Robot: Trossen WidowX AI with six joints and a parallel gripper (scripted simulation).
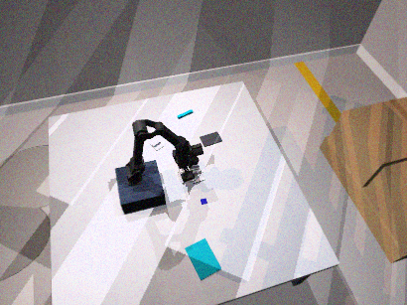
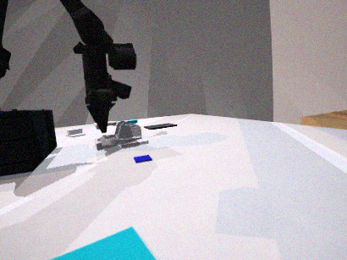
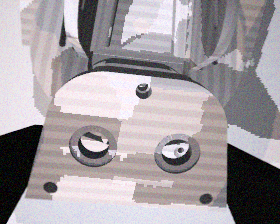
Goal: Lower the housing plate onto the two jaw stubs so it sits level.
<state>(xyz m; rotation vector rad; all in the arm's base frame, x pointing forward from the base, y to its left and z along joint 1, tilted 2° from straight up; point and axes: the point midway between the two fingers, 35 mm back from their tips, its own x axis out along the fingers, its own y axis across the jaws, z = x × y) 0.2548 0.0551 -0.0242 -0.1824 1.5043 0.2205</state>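
The pale housing plate (image 3: 135, 117) fills the lower middle of the wrist view, with two ringed holes, a small hole near its rounded edge and two dark dots. My gripper (image 1: 189, 177) (image 2: 104, 131) is shut on the plate, its black fingers at either side in the wrist view. Pale metal and a small round pin show through the right ringed hole, and part of a pale piece through the left. The grey jaw assembly (image 2: 129, 130) is low on the table at the fingertips. The plate hides most of the stubs, and I cannot tell whether it touches them.
A small blue square (image 1: 203, 202) (image 2: 143, 158) lies near the assembly. A teal slab (image 1: 203, 258) (image 2: 114, 246) is farther off. A dark flat plate (image 1: 210, 139) (image 2: 161, 126), a cyan bar (image 1: 185, 114) and a small pale part (image 2: 75, 132) lie behind the arm's working spot.
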